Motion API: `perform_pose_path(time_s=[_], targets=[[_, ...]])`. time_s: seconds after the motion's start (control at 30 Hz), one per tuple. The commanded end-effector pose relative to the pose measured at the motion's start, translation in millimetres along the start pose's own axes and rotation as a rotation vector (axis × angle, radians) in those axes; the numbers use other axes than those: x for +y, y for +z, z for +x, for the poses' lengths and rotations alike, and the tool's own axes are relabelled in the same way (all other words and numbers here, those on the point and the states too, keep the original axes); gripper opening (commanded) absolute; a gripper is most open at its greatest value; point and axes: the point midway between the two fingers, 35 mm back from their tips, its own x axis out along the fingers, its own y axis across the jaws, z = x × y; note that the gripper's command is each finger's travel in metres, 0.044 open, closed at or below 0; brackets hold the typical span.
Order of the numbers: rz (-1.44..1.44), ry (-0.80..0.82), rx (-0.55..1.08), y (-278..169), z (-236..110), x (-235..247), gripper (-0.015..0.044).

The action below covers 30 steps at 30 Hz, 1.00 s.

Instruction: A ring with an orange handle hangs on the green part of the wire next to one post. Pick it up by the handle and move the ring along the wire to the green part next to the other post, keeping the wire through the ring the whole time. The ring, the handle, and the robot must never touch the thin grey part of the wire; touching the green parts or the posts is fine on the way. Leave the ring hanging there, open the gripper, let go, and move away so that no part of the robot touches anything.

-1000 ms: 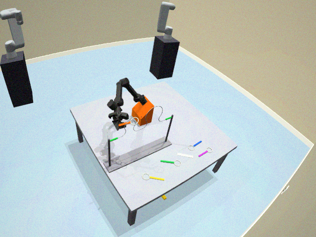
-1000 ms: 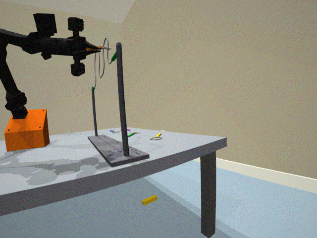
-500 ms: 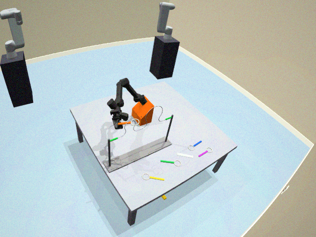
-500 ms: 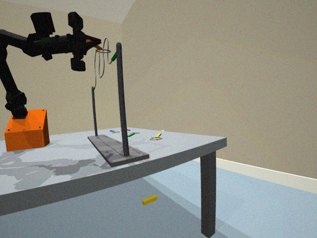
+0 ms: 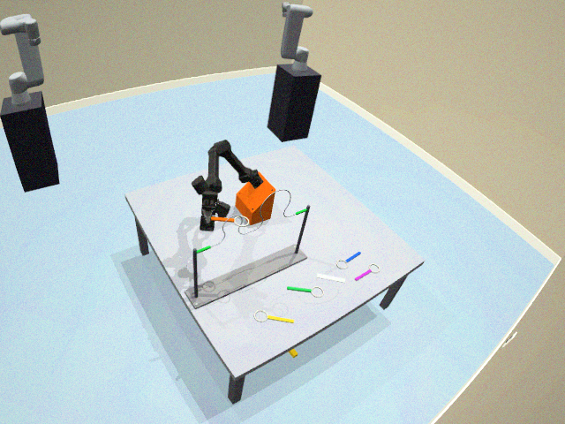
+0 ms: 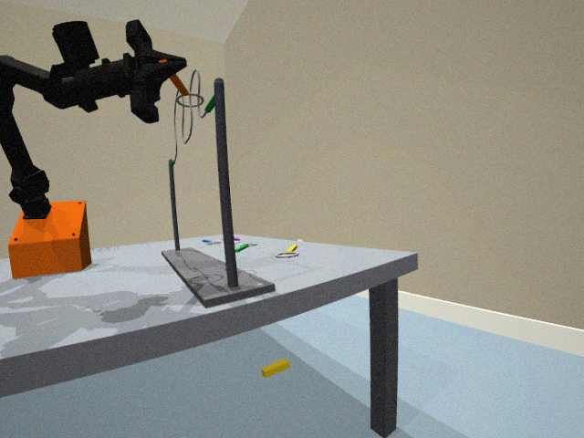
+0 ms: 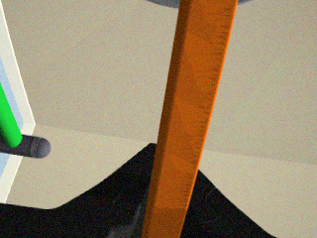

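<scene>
1. The gripper (image 6: 162, 70) is clamping the orange handle (image 6: 178, 83) at the upper left of the exterior view.
2. The ring (image 6: 190, 100) is hanging around the wire (image 6: 184, 118), just left of the tall post (image 6: 224, 188).

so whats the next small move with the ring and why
Probably ease the ring a little further along the wire toward the far green part, centred on it: the gripper grips the handle, and the ring sits mid-wire.
</scene>
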Motion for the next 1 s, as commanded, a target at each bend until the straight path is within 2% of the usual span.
perform_pose_path(time_s=[0.0, 0.47, 0.97], targets=[[-0.056, -0.03, -0.01, 2, 0, -3, -0.015], [-0.209, -0.118, -0.021, 2, 1, -9, -0.015], [-0.113, -0.068, -0.012, -5, 2, 18, -0.015]])
